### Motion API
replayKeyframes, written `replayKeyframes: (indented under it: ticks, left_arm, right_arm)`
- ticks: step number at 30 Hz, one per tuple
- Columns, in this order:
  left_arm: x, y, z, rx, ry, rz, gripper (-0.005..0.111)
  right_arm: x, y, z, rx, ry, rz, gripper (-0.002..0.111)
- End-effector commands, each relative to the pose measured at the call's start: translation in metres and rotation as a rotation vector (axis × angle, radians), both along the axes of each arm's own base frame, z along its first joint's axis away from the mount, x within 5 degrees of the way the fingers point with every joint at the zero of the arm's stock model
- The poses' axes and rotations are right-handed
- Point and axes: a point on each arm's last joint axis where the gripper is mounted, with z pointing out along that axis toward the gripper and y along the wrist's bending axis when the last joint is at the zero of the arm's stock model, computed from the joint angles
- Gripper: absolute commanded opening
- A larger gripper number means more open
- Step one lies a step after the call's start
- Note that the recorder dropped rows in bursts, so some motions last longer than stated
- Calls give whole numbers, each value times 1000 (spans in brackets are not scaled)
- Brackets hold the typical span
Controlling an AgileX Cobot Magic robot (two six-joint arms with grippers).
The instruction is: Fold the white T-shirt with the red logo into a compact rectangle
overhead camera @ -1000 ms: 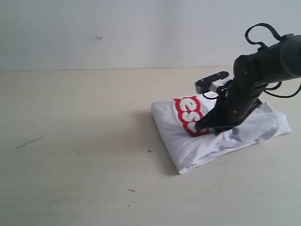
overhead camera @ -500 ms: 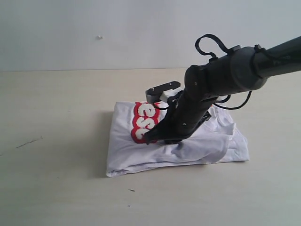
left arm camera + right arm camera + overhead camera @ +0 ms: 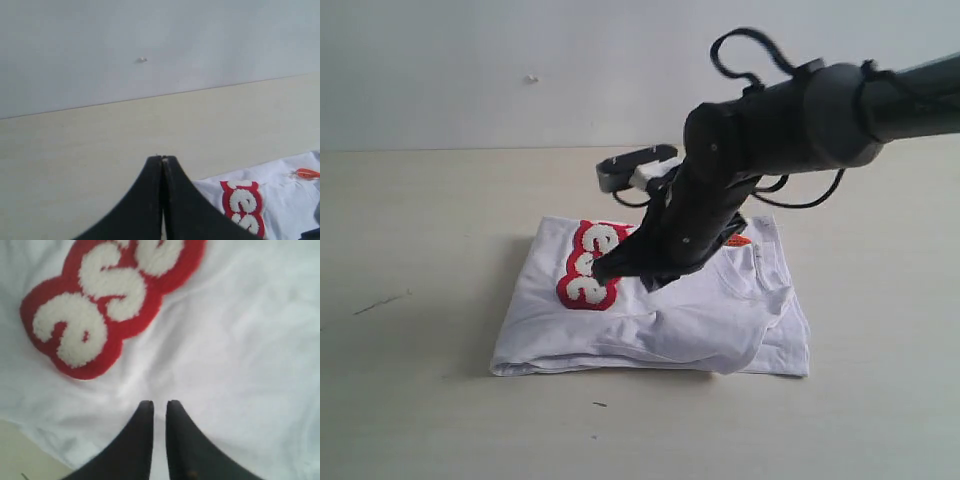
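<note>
Since the earlier frame our white T-shirt slid left along the counter. Left gripper hangs off to the left, jaws clenched, empty. Folded shirt lies mid-counter, red logo leftmost; right gripper jaws slightly parted over it. We think placing ends; next, lift straight away.

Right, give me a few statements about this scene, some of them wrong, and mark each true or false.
1. The left pincer is shut, holding nothing. True.
2. The white T-shirt lies spread out flat with its sleeves out. False: it is folded into a thick bundle.
3. The red logo faces up. True.
4. The right pincer is far from the red logo. False: it is down at the white T-shirt, just beside the red logo.
</note>
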Motion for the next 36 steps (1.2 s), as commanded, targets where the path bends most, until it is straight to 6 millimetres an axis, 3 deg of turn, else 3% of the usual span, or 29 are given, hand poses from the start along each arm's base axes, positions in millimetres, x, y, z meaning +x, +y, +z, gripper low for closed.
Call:
replayKeyframes:
  ticks: [1, 5, 8, 12, 19, 24, 28, 33, 36]
  left_arm:
    - [-4, 1, 4, -15, -14, 1, 0]
    - [-9, 2, 5, -19, -27, 1, 0]
    - [-11, 3, 5, -20, -31, 1, 0]
    - [-11, 3, 4, -21, -33, 2, 0]
    - [-10, 3, 8, -32, -71, 3, 0]
    - [-9, 3, 8, -33, -75, 3, 0]
    - [-15, 4, 7, -39, -96, 4, 0]
    - [-32, 9, 7, -54, -149, 6, 0]
    - [-47, 14, 10, -66, -178, 7, 0]
  right_arm:
    - [-2, -41, 26, -17, -41, -100, 28]
    - [-3, -76, 12, -44, -1, -181, 36]
    - [3, -90, -8, -75, 34, -220, 26]
    - [17, -89, -33, -88, 38, -213, 6]
    - [47, -81, -50, -69, 4, -219, 5]
    - [56, -78, -42, -59, -28, -216, 5]
    - [56, -78, -20, -62, -83, -165, 6]
    - [54, -94, 14, -51, -140, -198, 27]
    - [53, -112, 15, -65, -89, -250, 41]
